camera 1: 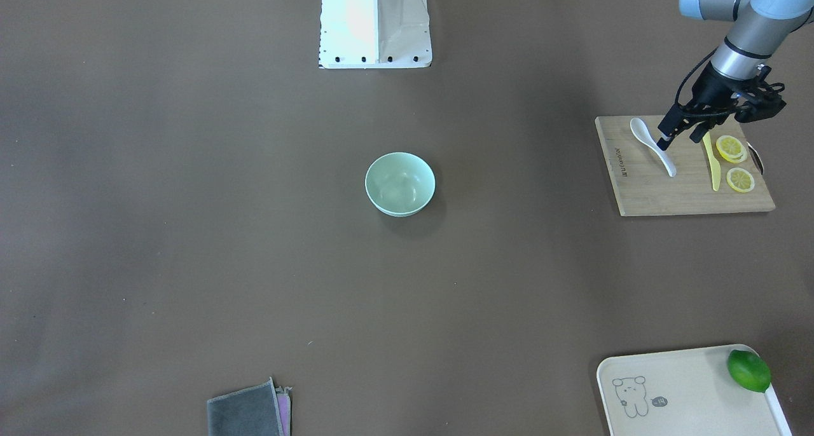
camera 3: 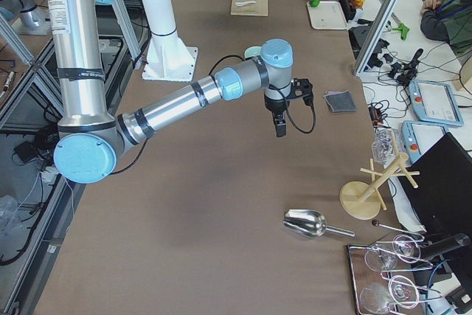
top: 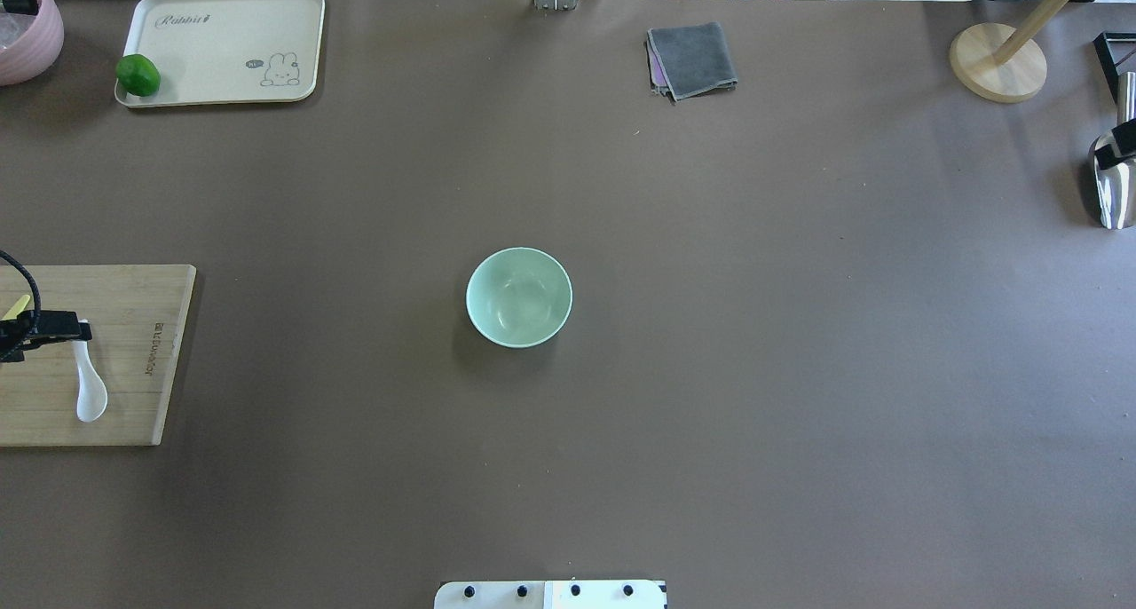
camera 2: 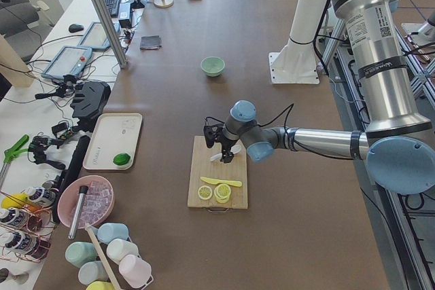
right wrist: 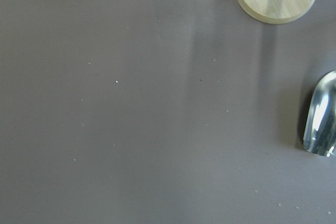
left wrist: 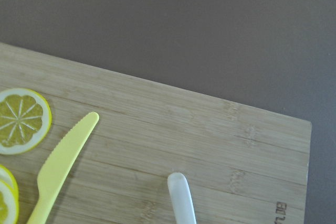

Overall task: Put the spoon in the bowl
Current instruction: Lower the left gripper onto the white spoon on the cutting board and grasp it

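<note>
On the board [camera 1: 648, 194], the spoon [camera 1: 655, 149] lies flat, well apart from the bowl [camera 1: 400, 183]. The left gripper [camera 1: 680, 140] is spread above its handle. The handle should be centred between the fingers before closing, and the knife [camera 1: 712, 163] avoided. The right gripper's state cannot be told.

The spoon [left wrist: 181, 199] is being cropped by the left wrist view's lower edge. The left end effector [top: 49, 328] and cutting board [top: 106, 351] are being cut off by the overhead view's left edge.
</note>
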Action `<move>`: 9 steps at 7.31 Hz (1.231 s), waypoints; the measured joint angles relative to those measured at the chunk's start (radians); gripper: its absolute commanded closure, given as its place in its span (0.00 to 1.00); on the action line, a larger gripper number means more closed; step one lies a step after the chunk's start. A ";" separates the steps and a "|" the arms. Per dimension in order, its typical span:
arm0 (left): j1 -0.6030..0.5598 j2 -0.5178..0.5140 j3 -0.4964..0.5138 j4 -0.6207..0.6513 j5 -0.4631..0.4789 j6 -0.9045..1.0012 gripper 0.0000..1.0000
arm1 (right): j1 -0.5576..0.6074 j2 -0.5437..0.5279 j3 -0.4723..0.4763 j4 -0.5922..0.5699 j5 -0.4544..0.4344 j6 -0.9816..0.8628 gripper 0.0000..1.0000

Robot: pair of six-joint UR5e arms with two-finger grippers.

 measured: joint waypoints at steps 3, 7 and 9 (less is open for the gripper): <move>0.061 -0.007 0.019 -0.005 0.060 -0.045 0.49 | 0.067 -0.065 0.002 0.002 0.026 -0.092 0.00; 0.083 -0.009 0.038 -0.006 0.089 -0.047 0.88 | 0.076 -0.089 0.011 0.003 0.023 -0.099 0.00; 0.091 -0.012 0.040 -0.006 0.099 -0.046 1.00 | 0.078 -0.092 0.012 0.003 0.021 -0.100 0.00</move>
